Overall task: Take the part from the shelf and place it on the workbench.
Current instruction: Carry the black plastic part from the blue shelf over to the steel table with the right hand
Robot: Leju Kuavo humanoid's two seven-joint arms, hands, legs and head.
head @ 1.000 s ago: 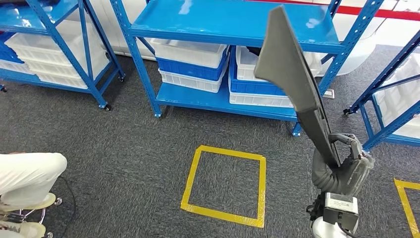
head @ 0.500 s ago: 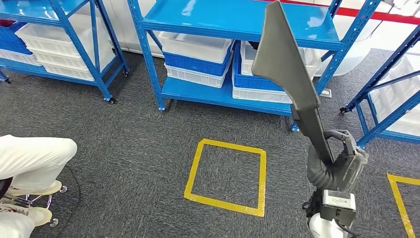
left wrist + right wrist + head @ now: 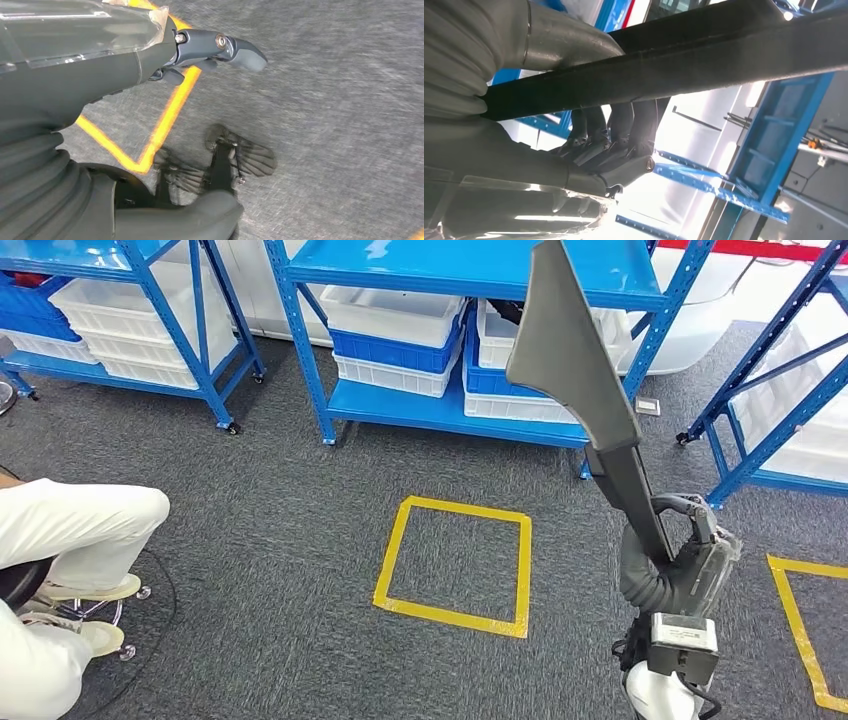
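Part (image 3: 585,390) held by right hand (image 3: 685,565), long axis upright, wide end up

Even, bright overhead light fills the head view; the blue shelf (image 3: 470,265) shows white glare patches toward 12 o'clock, and the grey carpet (image 3: 270,500) is sharp with only soft shadows under the racks. Straight uprights bow slightly toward 3 and 9 o'clock. In the left wrist view the carpet is smeared by motion blur, the yellow tape (image 3: 170,112) soft-edged. The right wrist view is strongly backlit: a blown-out white background from 6 to 1 o'clock leaves the part (image 3: 674,65) and fingers (image 3: 634,125) nearly silhouetted.
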